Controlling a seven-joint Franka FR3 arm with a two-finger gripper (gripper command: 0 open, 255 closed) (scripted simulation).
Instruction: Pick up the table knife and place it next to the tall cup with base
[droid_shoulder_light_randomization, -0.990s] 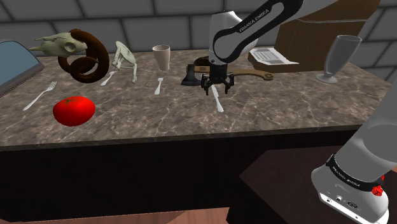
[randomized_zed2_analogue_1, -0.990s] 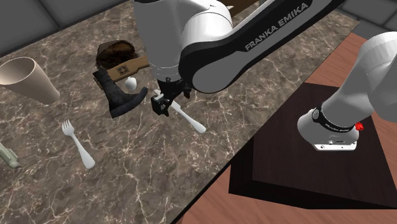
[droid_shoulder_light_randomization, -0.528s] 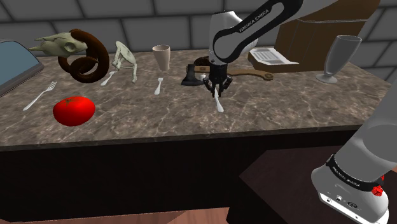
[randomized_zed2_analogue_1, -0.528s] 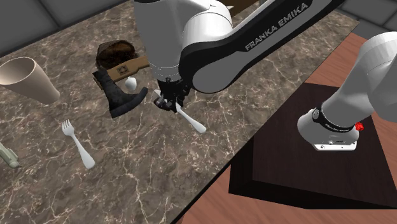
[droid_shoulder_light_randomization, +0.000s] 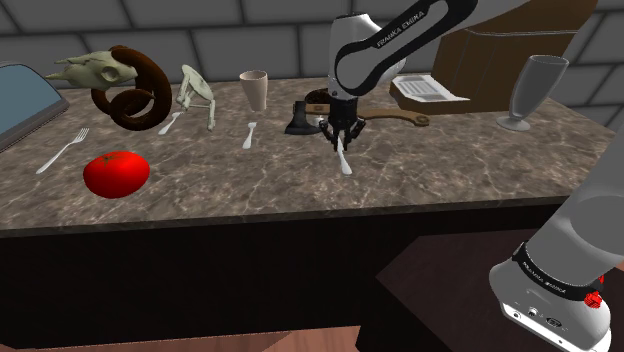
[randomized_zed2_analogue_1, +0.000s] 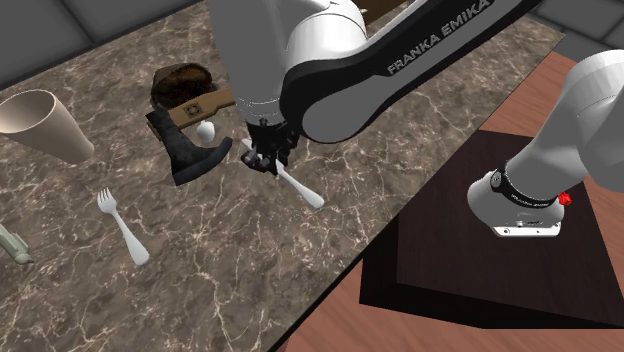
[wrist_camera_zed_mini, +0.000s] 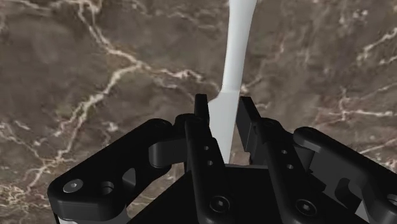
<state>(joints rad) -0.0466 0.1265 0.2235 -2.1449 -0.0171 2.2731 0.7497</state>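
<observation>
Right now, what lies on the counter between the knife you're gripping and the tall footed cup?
In the shoulder view, bare marble counter lies between table knife and tall cup; a brown handle ends just behind that line.

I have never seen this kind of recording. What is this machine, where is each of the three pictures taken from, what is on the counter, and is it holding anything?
This is a simulated white robot arm standing on a dark box. It ends in a black two-finger tool. The shoulder view looks from beside the stand over a marbled counter. The second exterior view looks down on the same counter from another angle. The wrist view looks along the tool itself. On the counter are a red tomato, a large fork, a small fork, a beige cup, a black-headed axe, an animal skull and, at the shoulder view's right, a tall grey cup with base. The tool is shut on a white table knife, one finger on each side.
</observation>
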